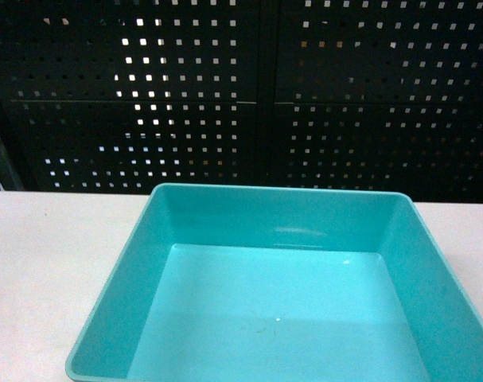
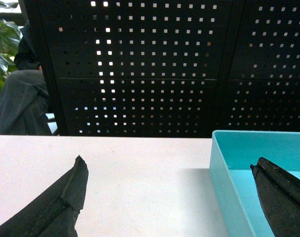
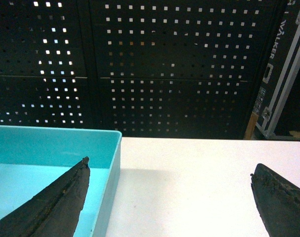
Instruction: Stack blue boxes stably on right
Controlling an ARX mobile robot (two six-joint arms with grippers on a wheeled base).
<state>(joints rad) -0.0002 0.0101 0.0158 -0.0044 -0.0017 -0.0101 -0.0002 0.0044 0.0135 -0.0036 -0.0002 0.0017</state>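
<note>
One blue box (image 1: pixel 281 239), a shallow turquoise tub, sat on the white table (image 1: pixel 42 263) just in front of the robot and a little right of the middle in the head view, before a black perforated panel (image 1: pixel 241 87). The left gripper (image 2: pixel 168 170) had its jaws spread wide astride the tub's left wall, one finger over the bare table and the other over the tub's floor; the right gripper (image 3: pixel 169 170) was likewise wide apart across the right wall, holding nothing
</note>
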